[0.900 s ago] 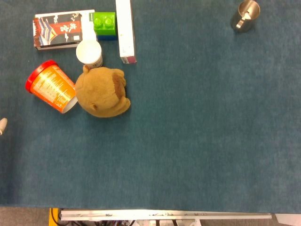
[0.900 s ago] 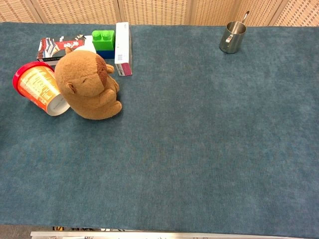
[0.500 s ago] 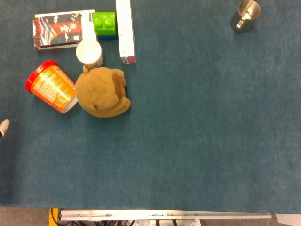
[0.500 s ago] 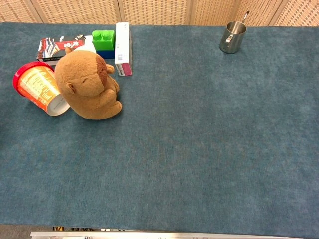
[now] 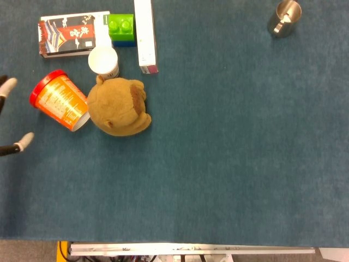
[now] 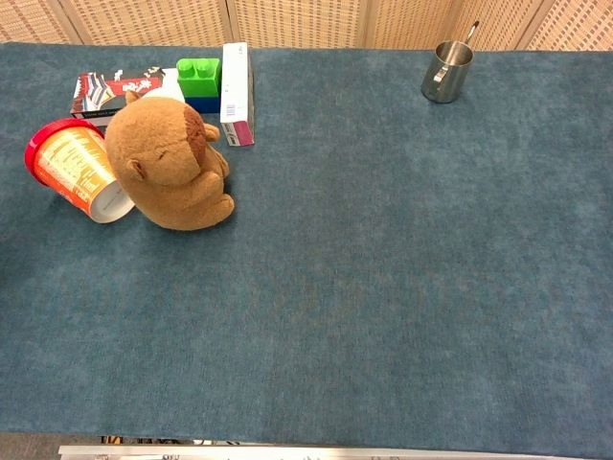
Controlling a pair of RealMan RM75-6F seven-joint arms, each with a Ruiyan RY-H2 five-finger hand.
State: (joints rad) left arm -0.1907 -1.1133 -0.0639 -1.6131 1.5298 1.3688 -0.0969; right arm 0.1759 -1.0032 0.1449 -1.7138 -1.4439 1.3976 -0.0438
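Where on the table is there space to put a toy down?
The wide blue table between the plush bear and the metal cup is bare. It is crowded at the far left: the orange tub, paper cup, boxes and green block.

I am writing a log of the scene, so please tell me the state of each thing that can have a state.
Orange tub: lying on its side, red lid on.
Plush bear: sitting upright, touching the orange tub.
Paper cup: upright, open.
Metal mug: upright.
White long box: lying flat.
Left robot hand: fingers apart, holding nothing, beside the orange tub.
Right robot hand: not in view.
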